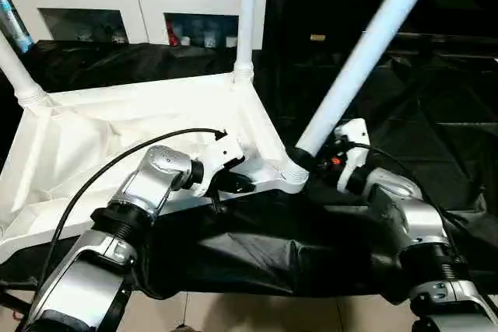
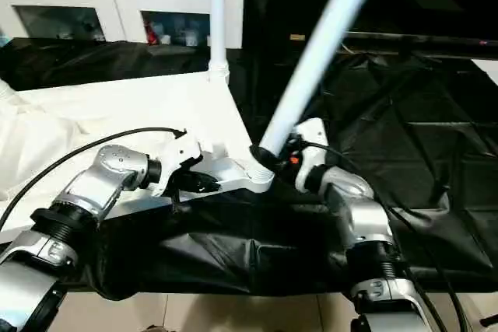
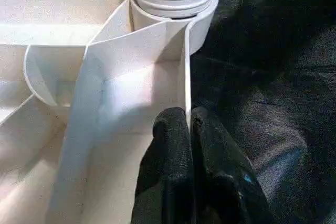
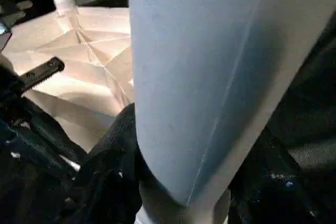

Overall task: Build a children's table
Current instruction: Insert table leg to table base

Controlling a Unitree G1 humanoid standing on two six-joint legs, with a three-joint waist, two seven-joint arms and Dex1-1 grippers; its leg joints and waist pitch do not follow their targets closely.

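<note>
The white plastic rectangular tabletop [image 1: 117,141] lies upside down on a black cloth [image 1: 436,114], ribbed underside up. Two white tapered tube legs stand in sockets at about 10 o'clock [image 1: 15,75] and 12 o'clock [image 1: 247,13]. The left gripper [image 3: 189,129] is clamped on the tabletop's thin side wall. The right gripper [image 4: 178,192] grasps a third white tube leg [image 1: 366,52] just above the near corner socket [image 1: 292,172] — the leg leans toward 1 o'clock.
</note>
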